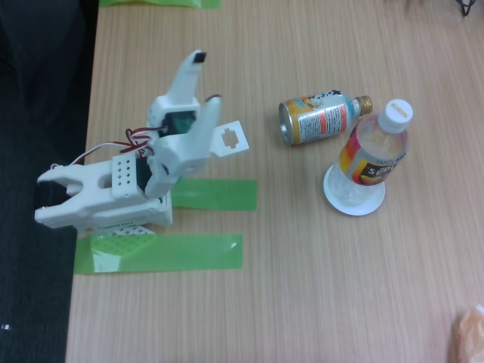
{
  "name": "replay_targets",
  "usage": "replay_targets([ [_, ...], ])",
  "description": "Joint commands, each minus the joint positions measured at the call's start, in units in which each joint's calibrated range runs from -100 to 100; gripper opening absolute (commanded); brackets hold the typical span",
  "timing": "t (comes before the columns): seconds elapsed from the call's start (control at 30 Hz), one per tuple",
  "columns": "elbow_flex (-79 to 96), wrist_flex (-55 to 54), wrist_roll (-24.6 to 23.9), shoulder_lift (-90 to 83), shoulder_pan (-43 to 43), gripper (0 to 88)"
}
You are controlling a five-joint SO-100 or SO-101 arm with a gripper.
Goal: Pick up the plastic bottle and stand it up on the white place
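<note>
Standing upright on the white place, the plastic bottle sits right of centre on the table. Bottle-can lies just beside it. Gripper well apart at left, jaws slightly parted, empty.

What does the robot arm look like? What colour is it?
The arm is made of chunky white plastic blocks, with black motors tucked in at the joints. Thin red, black and white wires loop out near its middle. Its pincer is white with a small black tip. The base sits by strips of green tape.
</note>
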Motion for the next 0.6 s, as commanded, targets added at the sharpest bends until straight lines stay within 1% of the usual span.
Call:
replay_targets([
  [0.0, 0.4, -5.9, 0.3, 0.1, 3.6, 10.8],
  [0.07, 0.4, -10.5, 0.3, 0.1, 5.4, 4.2],
  [0.13, 0.4, -15.0, 0.3, 0.1, 6.7, 0.7],
  [0.23, 0.4, -20.6, 0.3, 0.1, 7.4, 1.1],
  [0.57, 0.4, -32.6, -0.2, 0.1, 6.9, 1.1],
])
